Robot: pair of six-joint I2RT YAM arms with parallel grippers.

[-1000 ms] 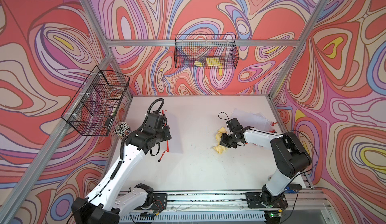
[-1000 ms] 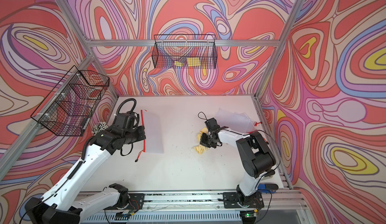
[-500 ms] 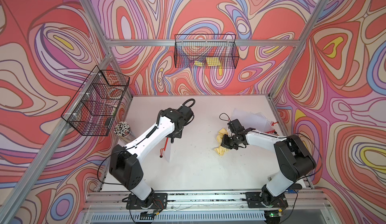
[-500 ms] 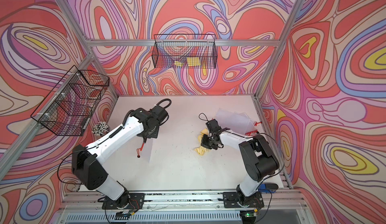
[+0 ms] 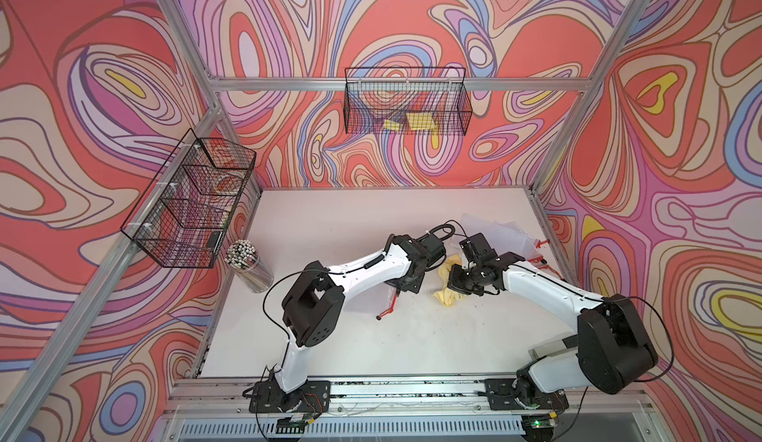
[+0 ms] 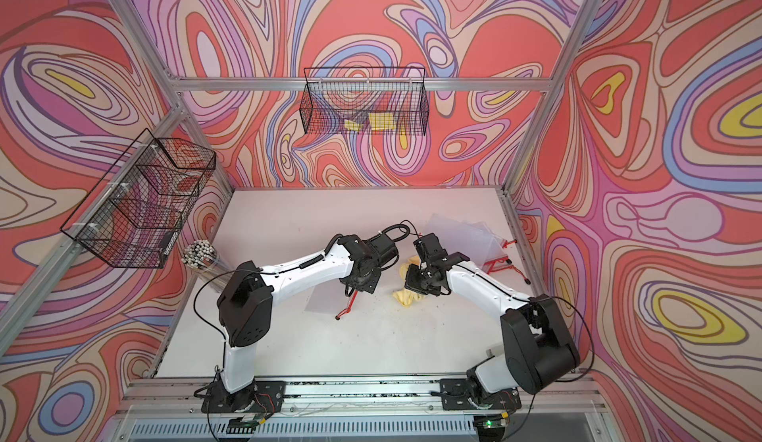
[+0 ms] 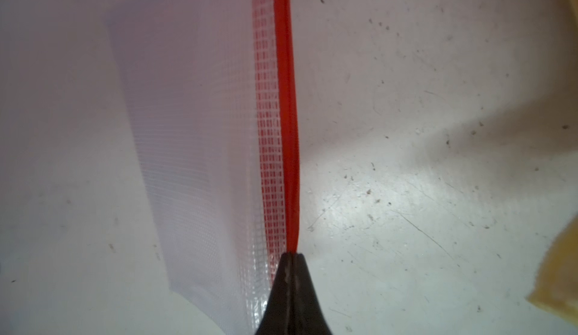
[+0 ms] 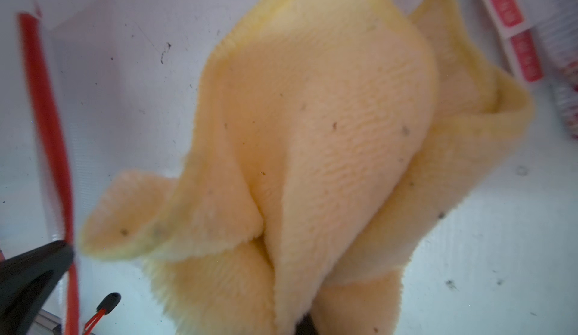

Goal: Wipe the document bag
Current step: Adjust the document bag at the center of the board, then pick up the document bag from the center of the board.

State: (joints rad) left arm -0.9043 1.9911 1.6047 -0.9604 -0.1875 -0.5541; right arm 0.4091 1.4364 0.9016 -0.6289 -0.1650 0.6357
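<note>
Pinching the red zip edge of the clear mesh-plastic document bag [image 7: 200,130], my left jaws are squeezed tight above the white desk [image 5: 371,349]; just beside, my right jaws clamp a crumpled yellow terry cloth [image 8: 312,130].

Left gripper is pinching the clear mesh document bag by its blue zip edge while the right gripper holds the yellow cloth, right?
Not blue: the left gripper pinches the clear mesh document bag by its red zip edge; the left wrist view shows it.
</note>
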